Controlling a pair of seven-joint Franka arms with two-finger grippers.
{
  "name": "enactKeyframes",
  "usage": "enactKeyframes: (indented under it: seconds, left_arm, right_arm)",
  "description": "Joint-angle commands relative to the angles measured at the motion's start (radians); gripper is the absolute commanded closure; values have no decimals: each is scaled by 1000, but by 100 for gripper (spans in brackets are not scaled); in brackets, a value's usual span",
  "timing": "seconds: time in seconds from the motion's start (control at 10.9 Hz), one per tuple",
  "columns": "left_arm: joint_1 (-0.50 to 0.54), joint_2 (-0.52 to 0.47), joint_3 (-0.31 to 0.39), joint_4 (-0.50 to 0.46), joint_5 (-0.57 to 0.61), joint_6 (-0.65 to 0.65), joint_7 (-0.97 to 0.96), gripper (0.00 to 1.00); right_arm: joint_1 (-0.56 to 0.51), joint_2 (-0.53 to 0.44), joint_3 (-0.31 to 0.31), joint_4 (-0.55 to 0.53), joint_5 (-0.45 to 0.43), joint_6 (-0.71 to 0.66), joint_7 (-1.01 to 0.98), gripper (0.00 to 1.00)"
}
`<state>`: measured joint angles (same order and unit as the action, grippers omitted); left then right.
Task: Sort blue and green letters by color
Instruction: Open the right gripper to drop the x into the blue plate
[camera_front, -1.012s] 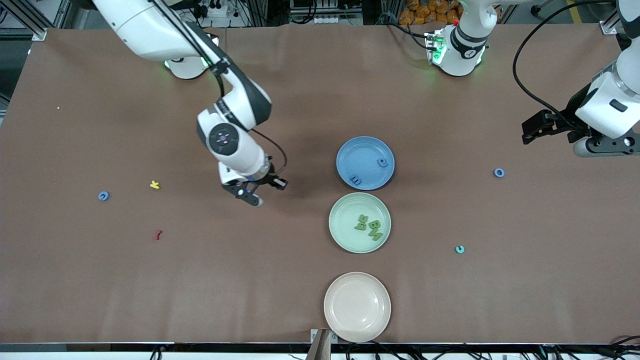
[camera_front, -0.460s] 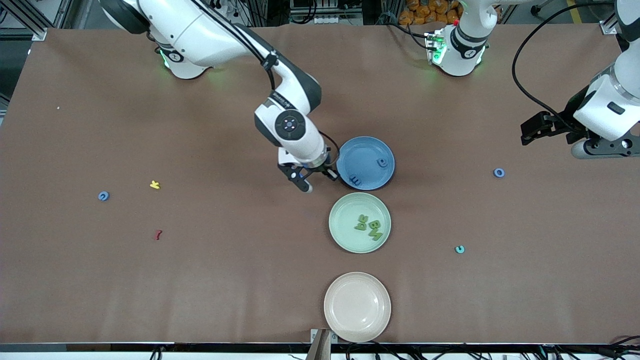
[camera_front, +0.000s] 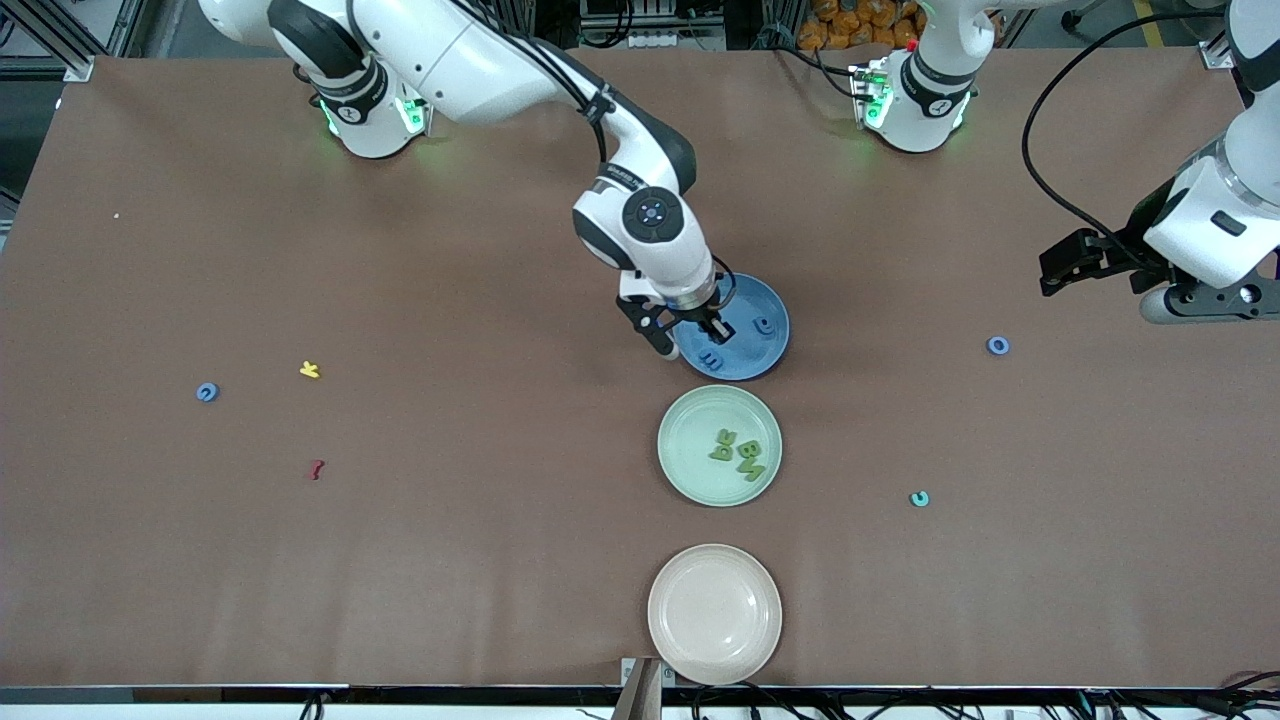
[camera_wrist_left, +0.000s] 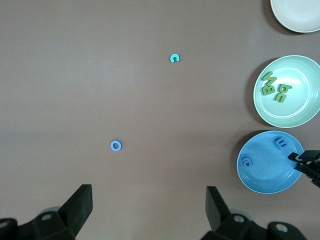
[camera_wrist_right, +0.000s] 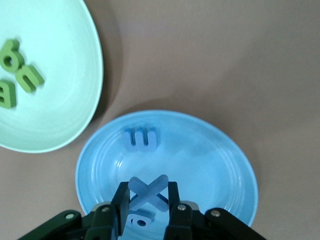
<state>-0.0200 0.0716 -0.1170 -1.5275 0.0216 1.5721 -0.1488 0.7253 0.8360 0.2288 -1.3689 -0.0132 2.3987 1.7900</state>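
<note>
Right gripper (camera_front: 693, 337) hangs over the blue plate (camera_front: 752, 355). Its jaws are clenched on a blue X (camera_wrist_right: 148, 192), seen face-on from the right wrist view, directly above the plate's floor.

Already in the blue plate: a blue E (camera_front: 711, 357) and a second blue letter (camera_front: 764, 325). The green plate (camera_front: 690, 470), next nearer the camera, carries the green letters (camera_front: 738, 452) clustered together. The cream plate (camera_front: 714, 640) holds nothing.

Loose on the worktop: a blue ring letter (camera_front: 998, 345) and a teal letter (camera_front: 919, 498) toward the left arm's end; a blue letter (camera_front: 207, 392), a yellow letter (camera_front: 310, 370) and a dark red letter (camera_front: 316, 469) toward the right arm's end.

Left gripper (camera_wrist_left: 145, 212) waits aloft over bare worktop near the blue ring letter, jaws spread wide, holding nothing.

Risks, as judged:
- The X is held well inside the plate's rim; released there, light foam could bounce or slide out onto the worktop.
- Foam may cling to one pad and lift away again.
- The X could land on top of the blue letter just below it.
</note>
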Motion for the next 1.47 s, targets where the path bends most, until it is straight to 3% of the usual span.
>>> enactKeyframes:
  seconds: [0.0,0.46,1.2,1.38]
  left_arm:
    - [-1,-1,-3,1,26,9,9,0]
    - [-1,-1,-3,1,26,9,9,0]
    - [-1,-1,-3,0,24,9,9,0]
    - [-3,-1,-3,1,24,9,9,0]
  right_arm:
    - [31,43,-25,60,-4,-3,23,0]
    - [-30,-55,-26,7,-2,-107,-79,0]
    - [-355,-411,-25,-473,-16,-191,-715,0]
    - [-452,-461,-25,-554,-83,-193,-857,0]
